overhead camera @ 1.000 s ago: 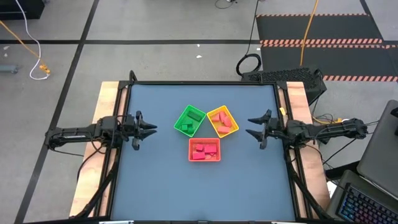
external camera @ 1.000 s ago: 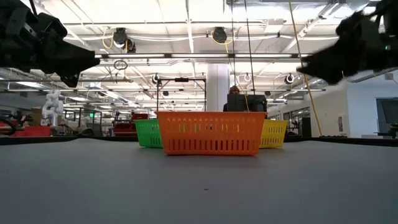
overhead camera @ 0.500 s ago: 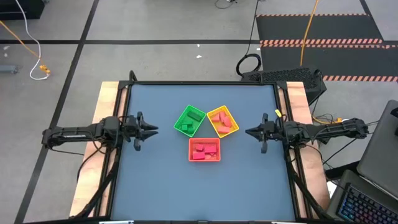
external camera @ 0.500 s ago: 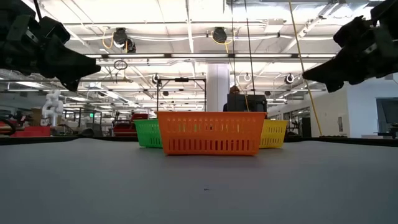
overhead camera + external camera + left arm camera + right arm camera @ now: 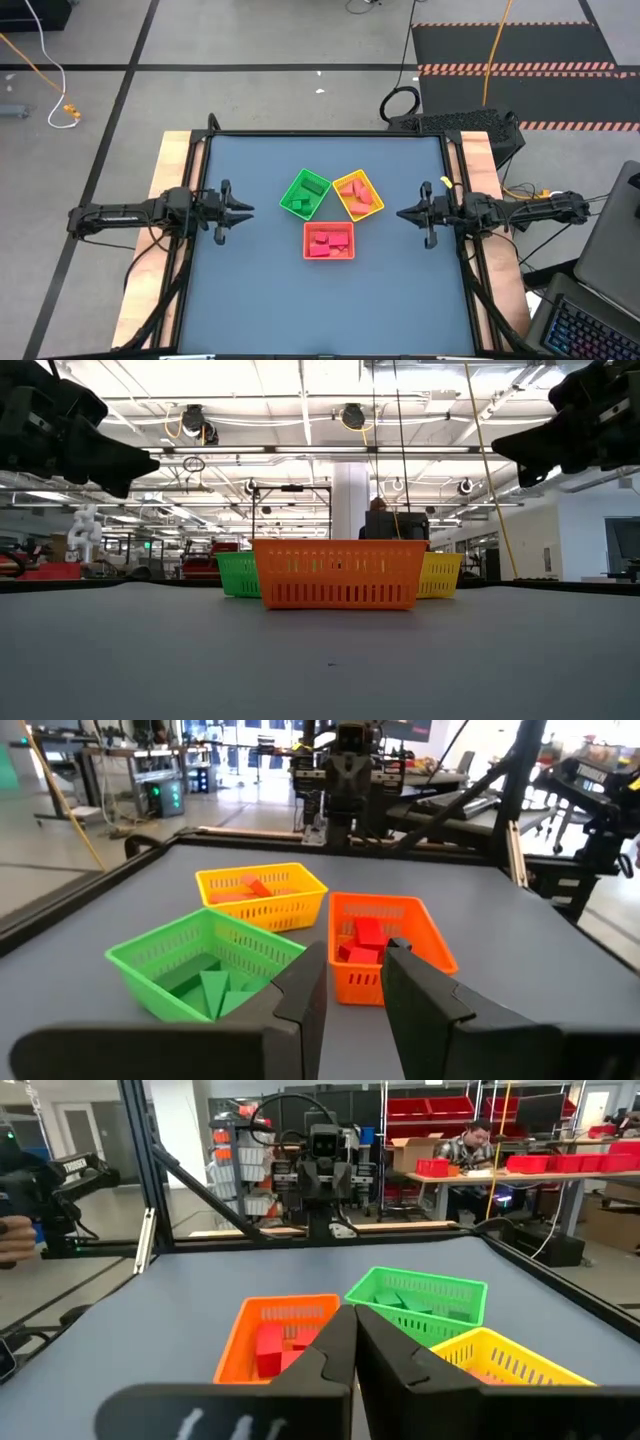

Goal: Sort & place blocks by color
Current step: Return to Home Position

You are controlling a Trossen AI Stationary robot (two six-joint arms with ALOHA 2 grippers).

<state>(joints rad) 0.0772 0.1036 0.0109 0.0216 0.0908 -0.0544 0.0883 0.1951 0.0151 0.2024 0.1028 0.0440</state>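
Blocks (image 5: 322,240) lie sorted in the green tray (image 5: 283,200), yellow tray (image 5: 347,178) and red tray (image 5: 306,240); light, rigid, best pinched across flat sides, I judge. At the table (image 5: 250,300) edges, my left gripper (image 5: 248,209) hangs slightly parted, right gripper (image 5: 399,213) closed, both empty.

Three mesh trays cluster at the middle of the blue worktop (image 5: 270,290). The green tray (image 5: 284,198) holds green blocks (image 5: 308,187), and the yellow tray (image 5: 372,183) beside it holds orange blocks (image 5: 362,198). The red tray (image 5: 306,240), close against both, holds red blocks (image 5: 325,242). The left gripper (image 5: 243,209) and right gripper (image 5: 405,214) hang over opposite sides, well apart from the trays.
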